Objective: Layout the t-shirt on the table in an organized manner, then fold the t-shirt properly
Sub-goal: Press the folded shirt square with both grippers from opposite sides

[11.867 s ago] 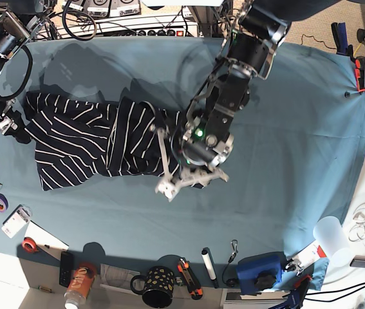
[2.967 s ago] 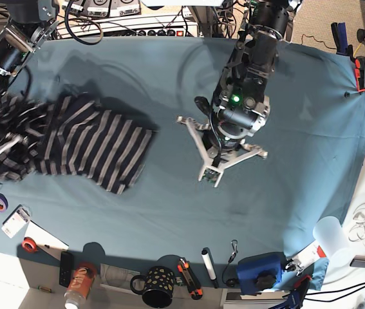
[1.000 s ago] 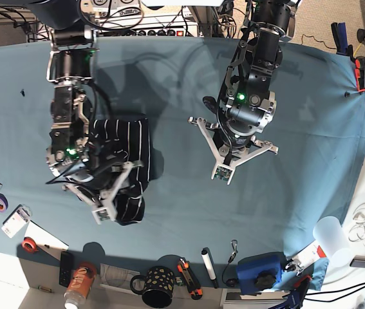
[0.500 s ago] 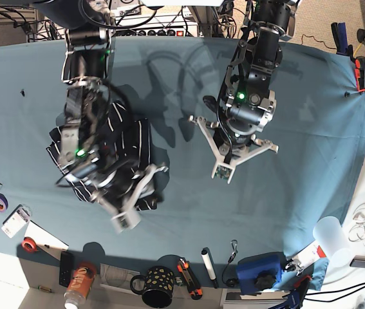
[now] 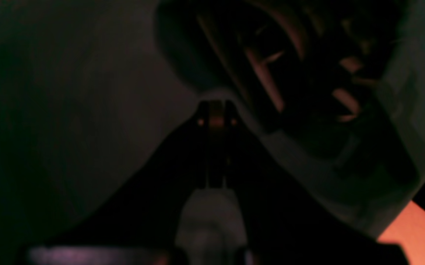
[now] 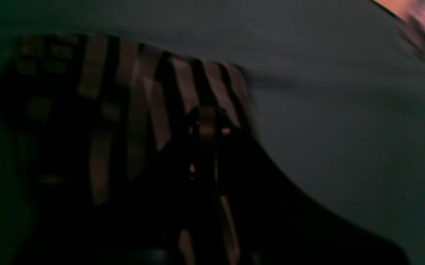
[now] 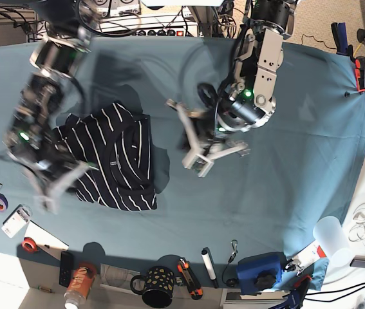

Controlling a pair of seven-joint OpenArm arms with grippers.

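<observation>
The t-shirt [image 7: 114, 161], dark with thin white stripes, lies bunched on the teal table [image 7: 298, 161], left of centre. My right gripper [image 7: 48, 190] is a blur at the shirt's lower left corner. In the right wrist view the right gripper [image 6: 207, 123] is shut, its tips over the striped t-shirt [image 6: 98, 110] near an edge. Blur hides whether any cloth is pinched. My left gripper [image 7: 196, 161] hovers just right of the shirt. In the left wrist view the left gripper [image 5: 216, 112] is shut and empty above the table, with the t-shirt [image 5: 271, 73] ahead to the right.
Along the front edge sit a spotted mug [image 7: 156, 286], an orange can [image 7: 79, 282], tape rolls [image 7: 0, 203], a white marker [image 7: 209, 267] and a blue case [image 7: 259, 270]. A white cup [image 7: 330, 232] stands at the right. Cables and power strips [image 7: 131, 26] line the back.
My right arm has swung left, from the shirt's lower right to its lower left, and its jaws have closed. The left gripper has shifted left toward the shirt. More of the shirt shows.
</observation>
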